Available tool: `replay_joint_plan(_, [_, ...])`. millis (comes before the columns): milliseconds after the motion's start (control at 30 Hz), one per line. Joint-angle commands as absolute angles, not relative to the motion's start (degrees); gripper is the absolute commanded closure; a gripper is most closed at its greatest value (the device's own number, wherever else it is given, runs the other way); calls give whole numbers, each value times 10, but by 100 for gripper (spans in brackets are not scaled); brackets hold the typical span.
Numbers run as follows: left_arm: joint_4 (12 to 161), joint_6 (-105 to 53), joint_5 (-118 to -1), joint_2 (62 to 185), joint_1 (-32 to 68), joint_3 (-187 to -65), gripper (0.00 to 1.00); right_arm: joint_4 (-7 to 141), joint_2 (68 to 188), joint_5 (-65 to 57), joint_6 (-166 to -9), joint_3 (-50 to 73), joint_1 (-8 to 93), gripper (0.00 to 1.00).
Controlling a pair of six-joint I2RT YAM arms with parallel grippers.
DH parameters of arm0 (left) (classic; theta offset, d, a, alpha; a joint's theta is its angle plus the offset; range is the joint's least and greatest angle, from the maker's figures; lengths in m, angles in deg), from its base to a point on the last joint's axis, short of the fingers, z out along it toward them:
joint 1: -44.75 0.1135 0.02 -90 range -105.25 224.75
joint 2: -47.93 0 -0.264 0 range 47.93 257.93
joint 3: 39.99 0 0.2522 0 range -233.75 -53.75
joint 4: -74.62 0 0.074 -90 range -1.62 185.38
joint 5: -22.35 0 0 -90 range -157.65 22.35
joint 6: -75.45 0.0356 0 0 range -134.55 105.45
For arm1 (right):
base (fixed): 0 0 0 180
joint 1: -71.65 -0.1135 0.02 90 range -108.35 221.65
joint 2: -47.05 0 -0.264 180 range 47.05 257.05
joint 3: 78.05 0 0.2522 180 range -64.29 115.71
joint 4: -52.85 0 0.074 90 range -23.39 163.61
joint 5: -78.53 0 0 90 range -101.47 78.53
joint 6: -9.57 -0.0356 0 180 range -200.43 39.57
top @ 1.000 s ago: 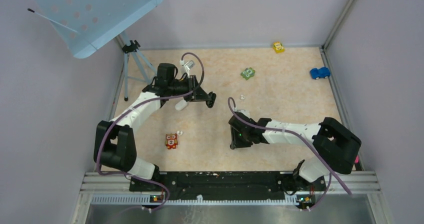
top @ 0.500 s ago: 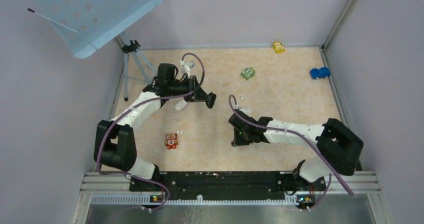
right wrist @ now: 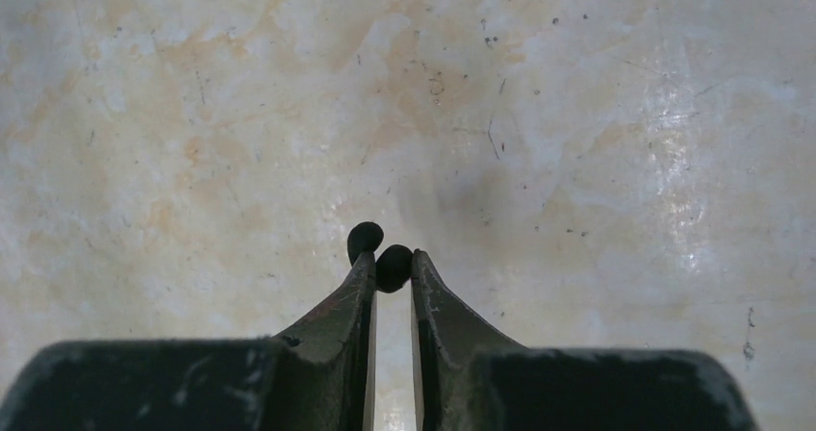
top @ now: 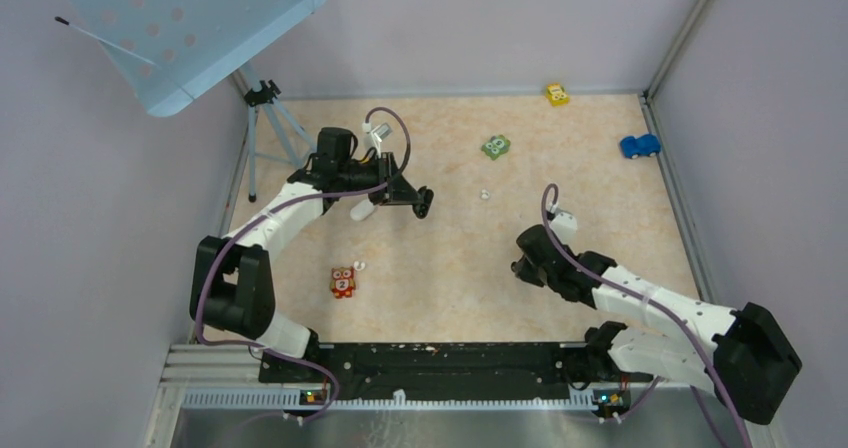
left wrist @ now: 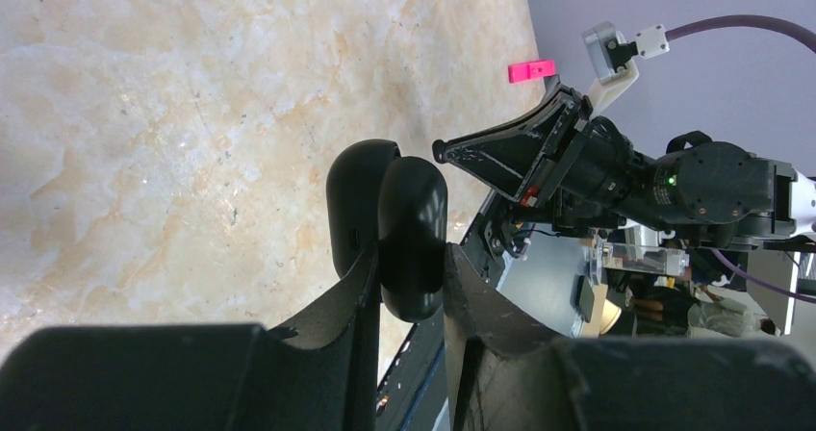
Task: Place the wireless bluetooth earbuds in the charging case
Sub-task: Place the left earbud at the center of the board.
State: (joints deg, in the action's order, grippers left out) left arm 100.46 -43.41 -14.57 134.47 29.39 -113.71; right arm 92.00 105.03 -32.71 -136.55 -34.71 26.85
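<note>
My left gripper (top: 420, 201) is shut on a black charging case (left wrist: 387, 200), held above the table at the middle left. In the left wrist view my gripper (left wrist: 409, 258) pinches one rounded half of the case and the other half stands beside it. My right gripper (top: 520, 266) is shut on a tiny black earbud (right wrist: 393, 268) at its tips (right wrist: 393, 261), just above the bare table at the centre right. A white earbud (top: 484, 195) lies on the table between the arms. Another white earbud (top: 360, 265) lies near the owl toy.
A red owl toy (top: 343, 282) sits at the near left. A green toy (top: 495, 147), a yellow car (top: 557, 94) and a blue car (top: 640, 146) sit at the back. A tripod (top: 268, 118) with a blue perforated panel stands at the back left. A white rounded object (top: 362, 209) lies under my left wrist.
My right arm has swung to the right, so its gripper has moved right from the table's centre. My left arm has hardly moved.
</note>
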Motion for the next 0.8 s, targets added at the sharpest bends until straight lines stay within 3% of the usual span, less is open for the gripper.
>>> replay_joint_plan(0, [980, -436, -133, 1343, 295, -1152, 100, 905, 1054, -355, -1398, -356, 274, 81])
replay_joint_plan(133, [972, -442, -131, 1337, 292, -1143, 100, 912, 1074, -338, -1406, -358, 274, 75])
replay_joint_plan(400, [987, -429, -133, 1333, 292, -1144, 100, 932, 1065, -335, -1390, -354, 274, 72])
replay_joint_plan(767, [992, -425, -136, 1333, 292, -1147, 100, 955, 1126, -275, -1211, -258, 263, 79])
